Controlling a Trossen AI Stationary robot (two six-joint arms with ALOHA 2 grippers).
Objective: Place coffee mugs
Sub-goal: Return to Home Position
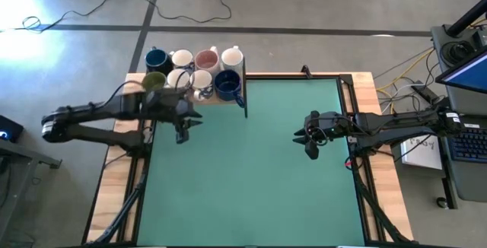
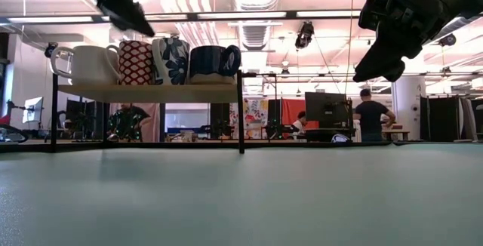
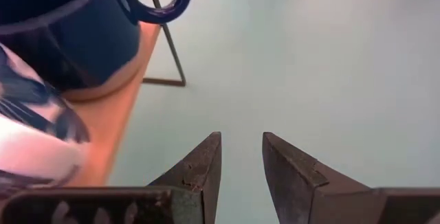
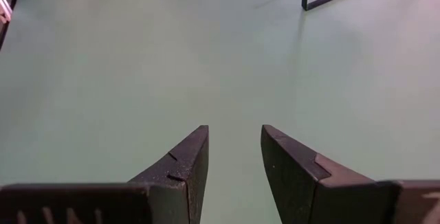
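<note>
Eight mugs stand on their bases in two rows on a raised wooden shelf (image 1: 199, 98) at the table's far left corner. The row includes a dark blue mug (image 1: 227, 85), a pink-inside mug (image 1: 206, 58) and an olive-inside mug (image 1: 154, 80). The low view shows a white mug (image 2: 90, 63), two patterned ones and the dark blue mug (image 2: 213, 63). My left gripper (image 1: 183, 135) hovers open and empty just in front of the shelf; its wrist view shows the dark blue mug (image 3: 62, 31). My right gripper (image 1: 310, 147) hangs open and empty over the table's right side.
The shelf stands on thin black metal legs (image 2: 241, 114), one near its right front corner. The green mat (image 1: 251, 179) is bare between and in front of the arms. Wooden table rims and cables run along both sides. People stand far back in the room.
</note>
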